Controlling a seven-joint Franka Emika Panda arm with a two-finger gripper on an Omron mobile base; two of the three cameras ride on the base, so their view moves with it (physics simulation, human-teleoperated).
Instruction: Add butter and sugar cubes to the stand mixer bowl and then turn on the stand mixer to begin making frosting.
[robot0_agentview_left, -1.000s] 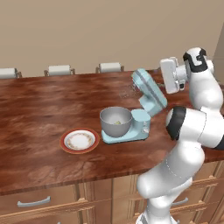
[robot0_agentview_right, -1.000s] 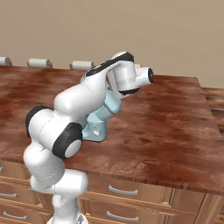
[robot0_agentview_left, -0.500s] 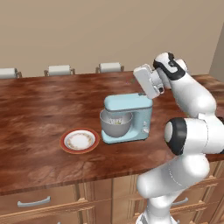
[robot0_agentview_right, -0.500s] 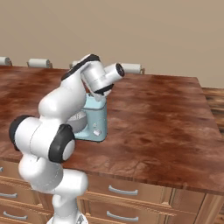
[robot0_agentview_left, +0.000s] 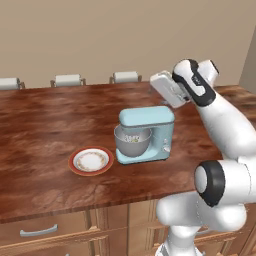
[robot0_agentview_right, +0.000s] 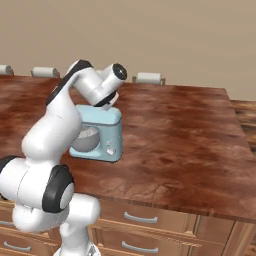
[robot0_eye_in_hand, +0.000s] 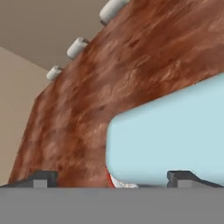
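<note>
Gripper (robot0_eye_in_hand: 109, 177) jaws spread wide, holding nothing, just above the mixer (robot0_agentview_left: 148, 133) head, which sits lowered between and below the fingertips (robot0_eye_in_hand: 41, 178). Bowl (robot0_agentview_left: 132, 141) under the head on the counter (robot0_agentview_left: 45, 130); plate (robot0_agentview_left: 90, 160) beside it, farther from the jaws.

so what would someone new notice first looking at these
Probably the pale blue stand mixer in the middle of the dark wooden counter, its head down over the grey stand mixer bowl. Next, the big white arm bending over it, with the open gripper just above and behind the mixer head. Then the red-rimmed plate on the counter beside the bowl.
</note>
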